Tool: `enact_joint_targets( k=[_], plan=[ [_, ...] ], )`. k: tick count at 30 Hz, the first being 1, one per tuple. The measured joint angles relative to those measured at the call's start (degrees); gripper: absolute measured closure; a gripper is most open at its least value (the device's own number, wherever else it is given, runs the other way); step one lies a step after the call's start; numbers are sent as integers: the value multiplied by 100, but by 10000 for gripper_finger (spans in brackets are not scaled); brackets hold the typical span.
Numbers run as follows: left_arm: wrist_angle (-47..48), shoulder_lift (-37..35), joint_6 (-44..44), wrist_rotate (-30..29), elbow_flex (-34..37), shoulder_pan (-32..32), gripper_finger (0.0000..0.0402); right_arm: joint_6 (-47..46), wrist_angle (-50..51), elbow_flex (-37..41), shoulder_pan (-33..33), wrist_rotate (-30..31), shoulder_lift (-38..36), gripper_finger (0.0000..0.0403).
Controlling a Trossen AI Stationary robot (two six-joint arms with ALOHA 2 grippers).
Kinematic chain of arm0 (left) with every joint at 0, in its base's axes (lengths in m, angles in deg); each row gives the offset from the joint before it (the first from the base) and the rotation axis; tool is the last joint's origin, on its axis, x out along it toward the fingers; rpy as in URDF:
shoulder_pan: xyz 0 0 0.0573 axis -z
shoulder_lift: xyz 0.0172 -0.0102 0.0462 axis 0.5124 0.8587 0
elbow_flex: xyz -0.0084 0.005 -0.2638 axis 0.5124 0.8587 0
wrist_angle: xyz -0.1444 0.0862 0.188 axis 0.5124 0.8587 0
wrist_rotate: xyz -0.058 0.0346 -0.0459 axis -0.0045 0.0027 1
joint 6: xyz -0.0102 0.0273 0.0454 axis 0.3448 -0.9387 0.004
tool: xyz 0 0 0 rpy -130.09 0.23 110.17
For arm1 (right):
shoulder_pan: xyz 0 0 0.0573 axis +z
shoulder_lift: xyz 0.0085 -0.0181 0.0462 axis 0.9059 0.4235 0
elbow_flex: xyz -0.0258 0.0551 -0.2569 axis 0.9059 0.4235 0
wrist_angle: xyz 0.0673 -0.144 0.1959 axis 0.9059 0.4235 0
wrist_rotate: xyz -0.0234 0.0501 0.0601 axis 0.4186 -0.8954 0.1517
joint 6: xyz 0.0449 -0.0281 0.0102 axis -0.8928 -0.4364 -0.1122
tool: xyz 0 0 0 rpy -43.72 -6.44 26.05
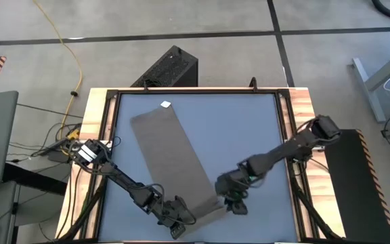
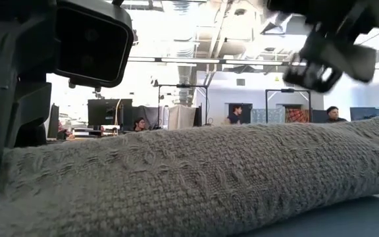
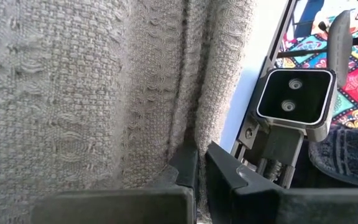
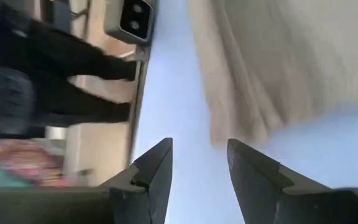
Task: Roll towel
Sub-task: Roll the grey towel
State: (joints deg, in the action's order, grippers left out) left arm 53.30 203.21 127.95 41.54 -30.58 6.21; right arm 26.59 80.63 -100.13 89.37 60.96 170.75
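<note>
1. Lying aslant on the blue-grey table mat [image 1: 242, 129]: grey-brown woven cloth towel [image 1: 169, 156], white tag [image 1: 166, 104] at its far end, near end rolled by the front edge.
2. Left gripper [image 1: 180, 218]: low at the roll's left end, fingers pinched on towel cloth.
3. Right gripper [image 1: 234, 203]: beside the roll's right end, fingers apart, empty.
4. Wooden table frame [image 1: 93, 122] borders the mat; open office beyond.

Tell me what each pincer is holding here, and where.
The left pincer is shut on the towel at its rolled near end. The right pincer is open beside that end, holding nothing.
</note>
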Motion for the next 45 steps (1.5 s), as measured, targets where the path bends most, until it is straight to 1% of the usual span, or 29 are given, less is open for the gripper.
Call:
enact_joint_targets(
  k=[3, 8, 11, 14, 17, 23, 28, 34, 37, 45],
  plan=[
    [21, 0, -1, -1, 0, 0, 401, 714, -233, 0, 416, 868, -59, 224],
    [26, 2, -23, -1, 0, 0, 402, 2030, -344, -4, 1068, 1537, 108, 223],
    [26, 2, -25, -1, 0, 0, 401, 2338, -323, -4, 1409, 1871, 279, 223],
    [23, 2, -41, 6, 2, 0, 401, 2587, -327, -9, 1616, 2156, 472, 223],
    [16, 2, -57, 13, 2, 0, 401, 2526, -344, -9, 1716, 2509, 637, 223],
    [0, 2, -81, 18, 7, 2, 401, 2425, -536, -13, 1799, 2879, 733, 223],
    [-1, 2, -84, 36, 7, 2, 401, 2434, -610, -71, 1814, 3039, 733, 223],
    [-1, 2, -89, 49, 7, 2, 401, 2732, -657, -142, 1817, 3275, 733, 223],
    [-1, 2, -89, 51, 9, 2, 401, 2856, -886, -150, 1755, 3294, 825, 223],
    [-1, 2, -87, 53, 11, 0, 401, 2852, -993, -149, 1542, 3301, 1152, 223]
  ],
)
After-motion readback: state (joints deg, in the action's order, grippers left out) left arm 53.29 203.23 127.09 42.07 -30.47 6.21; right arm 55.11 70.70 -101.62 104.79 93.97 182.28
